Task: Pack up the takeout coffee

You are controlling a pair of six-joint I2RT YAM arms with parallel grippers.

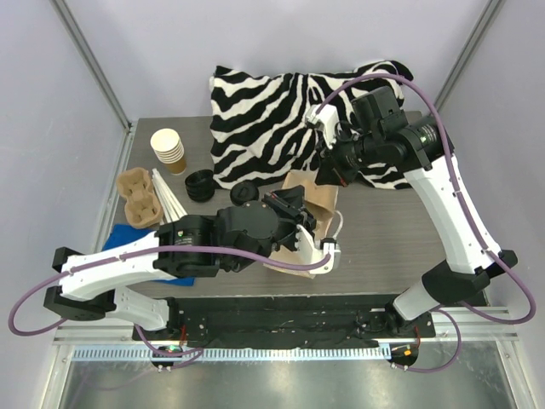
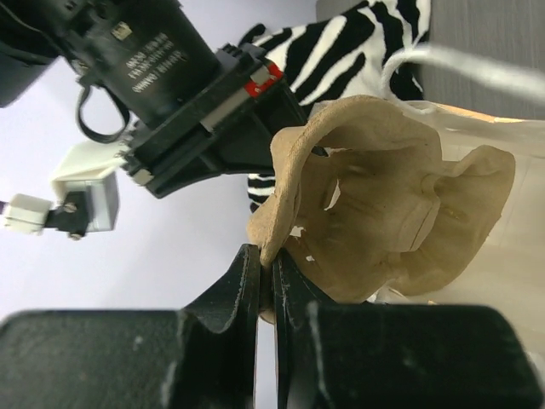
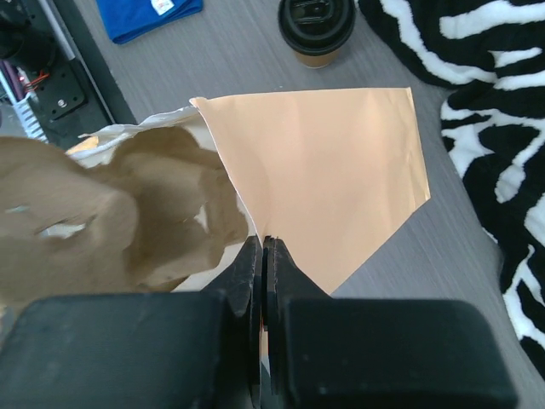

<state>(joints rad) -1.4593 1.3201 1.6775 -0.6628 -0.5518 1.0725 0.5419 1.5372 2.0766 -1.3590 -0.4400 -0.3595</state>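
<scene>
The takeout coffee (image 1: 244, 194), a small brown cup with a black lid, stands on the table left of the bag; the right wrist view shows the coffee (image 3: 317, 25) at the top. A brown paper bag (image 1: 322, 200) lies at the table's middle. My right gripper (image 3: 262, 243) is shut on the bag's (image 3: 324, 179) upper edge and holds the mouth up. My left gripper (image 2: 266, 256) is shut on the rim of a tan pulp cup carrier (image 2: 383, 196), which sits in the bag's white-lined mouth. In the top view, the left gripper (image 1: 294, 223) hides the carrier.
A zebra-striped cloth (image 1: 272, 111) covers the back of the table. At the left are a stack of lidless paper cups (image 1: 169, 149), a stack of black lids (image 1: 200, 185), more pulp carriers (image 1: 140, 198) and a blue cloth (image 1: 115, 239).
</scene>
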